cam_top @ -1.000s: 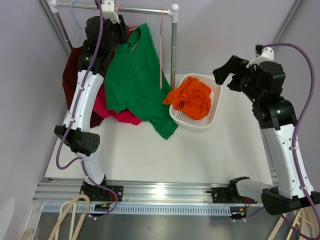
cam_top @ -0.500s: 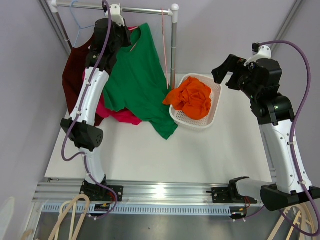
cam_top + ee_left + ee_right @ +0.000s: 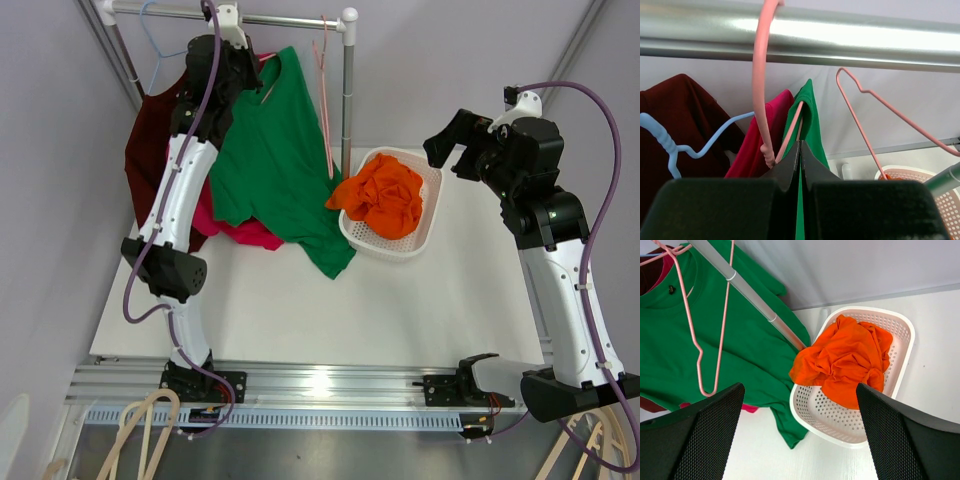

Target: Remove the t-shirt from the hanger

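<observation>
Top external: green t-shirt [image 3: 275, 170] hangs on its hanger [image 3: 790, 131] from the rail [image 3: 865, 42], hem lying on the table [image 3: 400, 310] | left tool [image 3: 800, 150] all but closed at the collar, holding nothing | right tool [image 3: 799, 400] wide open, holding nothing, above the basket [image 3: 900, 360].

Bright, even light fills every view. White glare streaks along the rail [image 3: 850, 37]; the counter [image 3: 400, 300] below it is nearly washed out, with soft shadows. The dark jaws in both wrist views are sharp.
</observation>
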`<state>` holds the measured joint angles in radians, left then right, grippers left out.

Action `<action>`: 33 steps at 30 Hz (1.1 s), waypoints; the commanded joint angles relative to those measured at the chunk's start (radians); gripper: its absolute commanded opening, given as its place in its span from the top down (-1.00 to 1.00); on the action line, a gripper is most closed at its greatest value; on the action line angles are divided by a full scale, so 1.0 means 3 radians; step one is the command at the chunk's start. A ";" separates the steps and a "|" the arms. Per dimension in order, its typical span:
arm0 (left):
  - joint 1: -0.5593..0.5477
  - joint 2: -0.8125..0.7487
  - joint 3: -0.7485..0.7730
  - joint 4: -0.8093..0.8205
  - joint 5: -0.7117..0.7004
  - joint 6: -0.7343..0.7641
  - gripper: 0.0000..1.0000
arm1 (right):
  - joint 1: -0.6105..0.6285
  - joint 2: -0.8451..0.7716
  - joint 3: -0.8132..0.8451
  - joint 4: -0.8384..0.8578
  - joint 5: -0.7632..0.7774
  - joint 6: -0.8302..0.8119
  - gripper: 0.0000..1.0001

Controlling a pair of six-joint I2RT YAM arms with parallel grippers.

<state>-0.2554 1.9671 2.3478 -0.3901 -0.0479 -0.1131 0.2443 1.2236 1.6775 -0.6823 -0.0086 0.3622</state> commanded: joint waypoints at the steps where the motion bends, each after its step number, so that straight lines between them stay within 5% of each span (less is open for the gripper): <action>1: -0.0023 -0.0237 0.0191 0.0063 0.0068 -0.0017 0.99 | 0.0004 -0.0049 0.0023 0.0091 -0.0028 -0.0026 -0.96; 7: -0.0054 -0.0349 0.0192 0.0042 -0.0019 0.0014 0.97 | 0.0004 -0.0060 -0.0008 0.0091 -0.0063 -0.0006 -0.97; 8: -0.0054 -0.0360 0.0182 0.0032 -0.0019 0.0019 0.61 | 0.0009 -0.0065 -0.0013 0.0096 -0.0058 -0.0006 -0.96; 12: -0.0054 -0.0431 0.0105 0.0022 0.0052 -0.0016 0.09 | 0.0004 -0.0080 -0.0044 0.0111 -0.0069 0.0009 -0.97; 14: -0.0054 -0.0477 0.0110 -0.0034 0.0047 -0.0037 -0.01 | 0.0004 -0.0075 -0.0059 0.0116 -0.0069 0.0010 -0.97; 20: -0.0074 -0.0636 0.0130 -0.0285 -0.0341 -0.0088 -0.14 | 0.0009 -0.0106 -0.0115 0.0162 -0.0084 0.0050 -0.97; 33: -0.0059 -0.0237 0.0539 -0.0530 -0.0331 -0.0349 -0.35 | 0.0019 -0.0187 -0.0019 0.0045 -0.0089 0.0071 -0.97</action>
<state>-0.2710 1.8496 2.4405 -0.5110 -0.1333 -0.1677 0.2455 1.1885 1.6386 -0.6689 -0.0277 0.3740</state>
